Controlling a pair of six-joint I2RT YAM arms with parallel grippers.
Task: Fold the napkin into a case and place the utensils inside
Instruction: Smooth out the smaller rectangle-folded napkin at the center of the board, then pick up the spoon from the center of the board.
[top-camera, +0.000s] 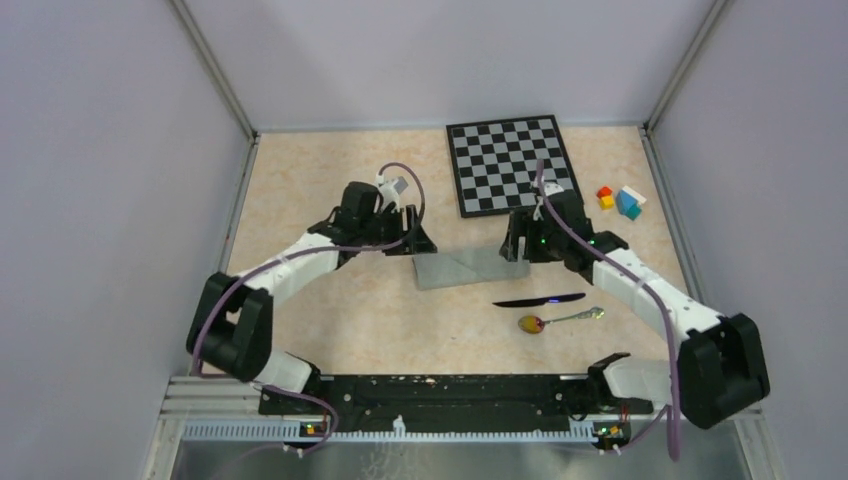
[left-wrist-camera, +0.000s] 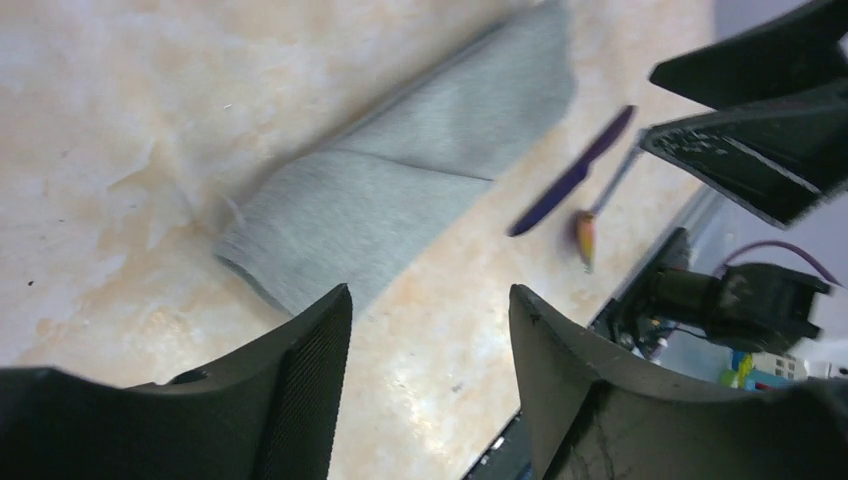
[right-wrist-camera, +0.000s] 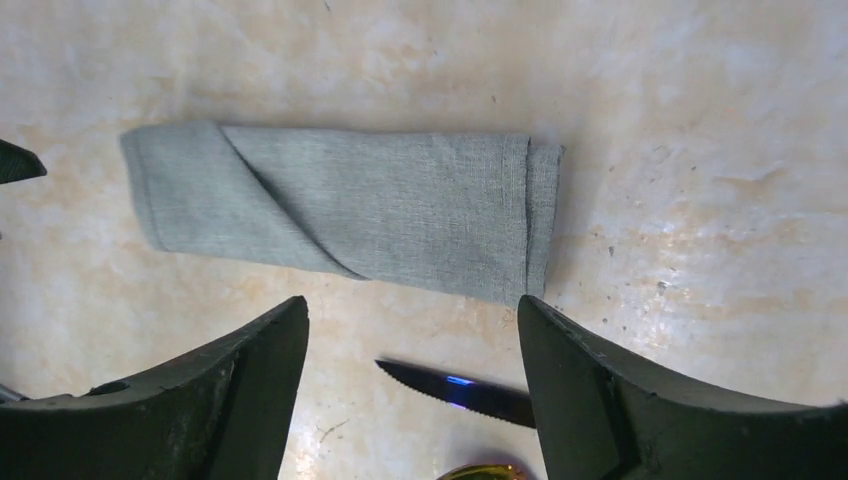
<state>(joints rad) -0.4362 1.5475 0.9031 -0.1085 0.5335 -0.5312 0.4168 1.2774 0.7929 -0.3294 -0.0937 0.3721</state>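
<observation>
**Case (top-camera: 468, 267) folded, nothing inside yet**

I see my left gripper (top-camera: 416, 240) spread wide and empty at the case's ten o'clock corner. My right gripper (top-camera: 516, 246) gapes empty at its two o'clock. The knife (top-camera: 540, 299) and spoon (top-camera: 560, 319) lie at its five o'clock.

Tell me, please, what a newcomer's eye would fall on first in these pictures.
The grey-green cloth napkin, folded into a narrow flat strip, lies on the beige marbled table between the left gripper and the right gripper, both open and empty. Just on its near side lie the slim dark purple knife and the small yellow-red-bowled silver spoon, outside the cloth.
</observation>
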